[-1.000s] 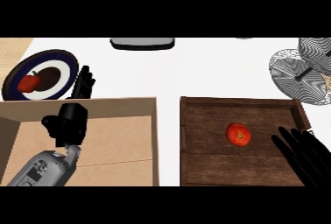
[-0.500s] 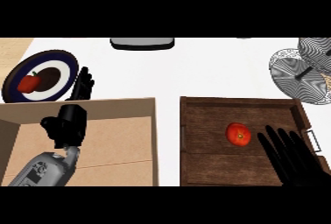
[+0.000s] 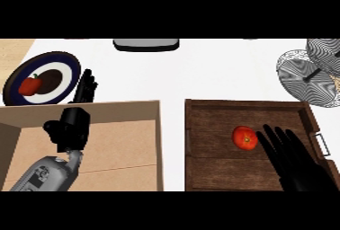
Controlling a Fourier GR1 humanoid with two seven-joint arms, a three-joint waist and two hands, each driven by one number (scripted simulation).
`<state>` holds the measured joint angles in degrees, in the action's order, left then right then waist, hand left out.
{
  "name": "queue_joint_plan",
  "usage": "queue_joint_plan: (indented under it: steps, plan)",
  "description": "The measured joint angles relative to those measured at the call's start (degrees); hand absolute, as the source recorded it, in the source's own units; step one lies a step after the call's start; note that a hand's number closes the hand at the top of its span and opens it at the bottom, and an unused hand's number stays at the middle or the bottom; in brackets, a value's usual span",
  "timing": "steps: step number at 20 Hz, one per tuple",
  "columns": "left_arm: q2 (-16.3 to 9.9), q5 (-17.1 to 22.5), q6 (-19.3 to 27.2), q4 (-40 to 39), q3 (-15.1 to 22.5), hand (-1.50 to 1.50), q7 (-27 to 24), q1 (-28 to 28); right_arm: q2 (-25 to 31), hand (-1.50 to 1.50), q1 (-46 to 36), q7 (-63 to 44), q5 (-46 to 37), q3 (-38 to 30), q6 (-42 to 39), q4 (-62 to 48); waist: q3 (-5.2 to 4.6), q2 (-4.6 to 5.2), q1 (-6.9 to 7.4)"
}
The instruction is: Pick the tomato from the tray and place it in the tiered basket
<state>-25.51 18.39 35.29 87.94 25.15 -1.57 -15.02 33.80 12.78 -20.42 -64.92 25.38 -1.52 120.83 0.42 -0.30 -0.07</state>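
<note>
No writing or brand showed anywhere; the tomato (image 3: pixel 245 137) lay in the wooden tray (image 3: pixel 212 170), just left of the right robot hand (image 3: pixel 292 155), whose straight fingers were spread above the tray; the left robot hand (image 3: pixel 72 128) rested open over the cardboard box (image 3: pixel 126 148); the tiered basket (image 3: pixel 310 76) stood at the far right.

My right hand (image 3: pixel 295 155) is black over the dark brown wooden tray (image 3: pixel 212 175), beside the red tomato (image 3: pixel 244 137). The tiered basket (image 3: pixel 312 76) shows black-and-white stripes. The plate (image 3: pixel 53 74) is navy and white on the white bench (image 3: pixel 219 72).
</note>
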Motion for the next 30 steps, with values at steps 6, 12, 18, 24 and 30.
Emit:
queue_joint_plan:
  steps: [6,12,18,24,30]
  plan:
    - [0.3,-0.9,0.2,1.8,-0.6,0.00,0.4,1.1,-2.8,-1.50,-2.0,2.7,-0.1,-0.4,-0.1,-3.6,-0.08,0.02,0.13]
    - [0.4,-0.9,0.2,1.2,-0.1,0.00,0.9,0.4,-5.3,-1.50,-5.0,3.4,0.5,-1.4,-3.4,-5.8,0.00,0.00,0.13]
    - [0.6,-0.4,-0.3,-0.3,-0.6,0.00,-0.5,0.6,-8.2,-1.50,-7.1,3.6,-0.9,-1.4,-4.7,-8.9,-0.10,-0.07,0.12]
    - [0.6,-0.4,-1.0,0.2,-1.2,0.00,-0.3,1.3,-11.1,-1.50,-10.3,4.4,-2.4,-2.3,-6.0,-12.8,-0.47,-0.17,0.11]
    - [0.8,-0.8,-0.9,0.9,-1.1,0.00,0.4,1.2,-13.4,-1.50,-10.8,6.6,-2.9,-3.5,-3.8,-17.1,-0.17,-0.05,0.12]
